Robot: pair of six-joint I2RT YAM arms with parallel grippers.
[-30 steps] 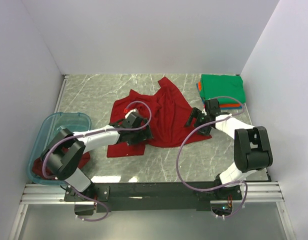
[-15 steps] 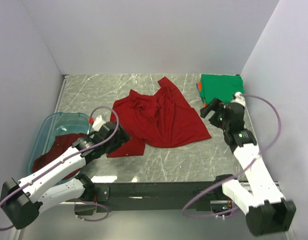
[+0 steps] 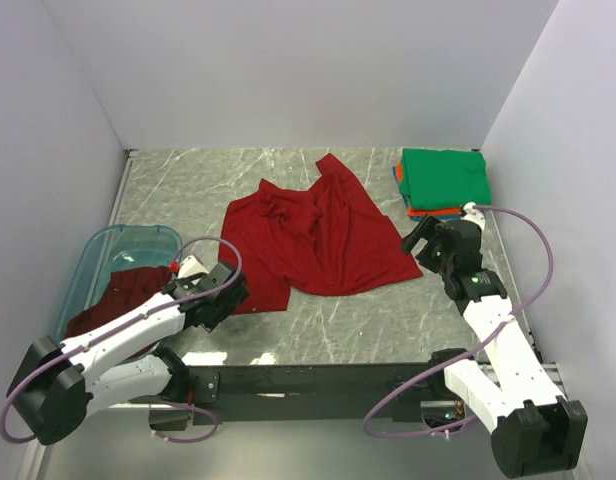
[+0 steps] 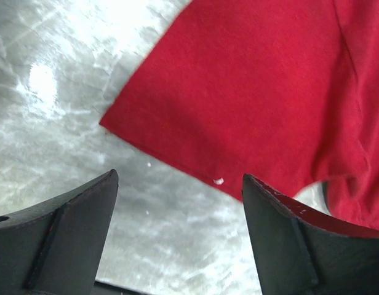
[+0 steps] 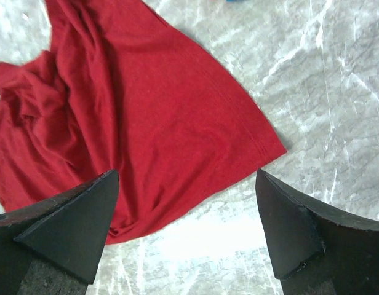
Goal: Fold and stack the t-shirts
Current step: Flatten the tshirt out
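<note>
Top external view places the crumpled bright red cotton t-shirt (image 3: 318,235) unfolded at the middle of the grey marble tabletop (image 3: 368,320). The stack of folded t-shirts with the green one on top (image 3: 443,178) sits at the far right corner. The dark maroon t-shirt (image 3: 126,290) lies in the translucent blue plastic tub (image 3: 138,245) at the left. The left fingers (image 4: 60,233) stand apart with nothing between them. The red shirt's near-left corner lies just ahead of them, and its edge runs diagonally from upper left to lower right across the gap. The right fingers (image 5: 60,227) are also spread wide and empty. The shirt's near-right corner lies ahead and toward the right-hand finger, with the cloth extending away to the left. Each arm is therefore nearer its own corner of the red shirt, and a two-arm pickup of these corners appears to be the next step.
</note>
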